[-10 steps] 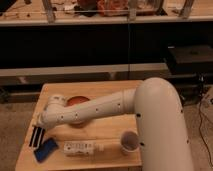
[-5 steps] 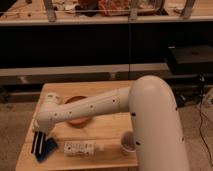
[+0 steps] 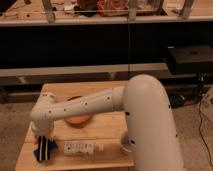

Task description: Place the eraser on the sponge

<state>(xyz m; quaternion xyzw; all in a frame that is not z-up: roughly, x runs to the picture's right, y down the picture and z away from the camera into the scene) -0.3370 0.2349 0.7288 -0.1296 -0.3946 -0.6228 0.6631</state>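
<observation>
gripper (image 3: pixel 43 143): low at the bench (image 3: pixel 107 136) front corner, on a blue pad (image 3: pixel 51 149) | grip: we cannot tell | eraser or sponge: we cannot tell | we guess it is light and soft, so pinch its short sides

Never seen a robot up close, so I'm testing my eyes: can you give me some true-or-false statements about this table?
1. The pincer is low over the blue sponge at the picture's left. True.
2. The orange dish sits on the floor. False: it is on the wooden table.
3. A white bottle lies on its side. True.
4. The white cup stands inside the dish. False: it stands apart, near the front edge.
</observation>
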